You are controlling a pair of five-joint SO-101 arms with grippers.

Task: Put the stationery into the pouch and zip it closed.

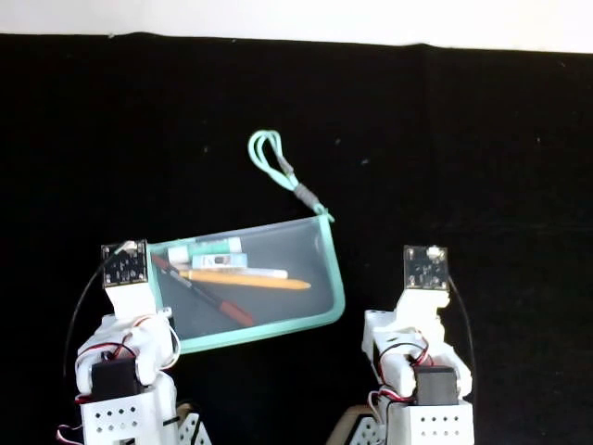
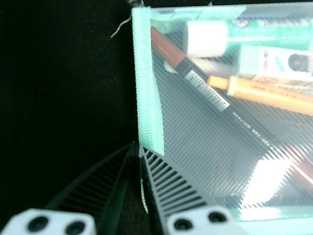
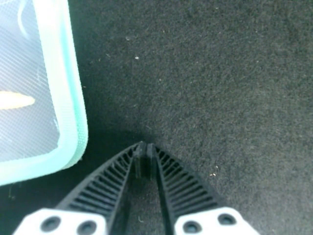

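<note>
The stationery (image 1: 250, 280) lies in the seemingly zipped pouch (image 1: 334, 278), just ahead of the left tool (image 2: 138, 149) and beside the right tool (image 3: 144, 149), both closed and empty; only withdrawal seems left.

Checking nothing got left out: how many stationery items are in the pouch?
5, inside the translucent green-edged pouch: white-capped green tube near its far edge, white eraser-like block beside it, yellow pencil mid-pouch, white pen-like stick beside it, dark red pen lying diagonally. Others may be hidden.
</note>
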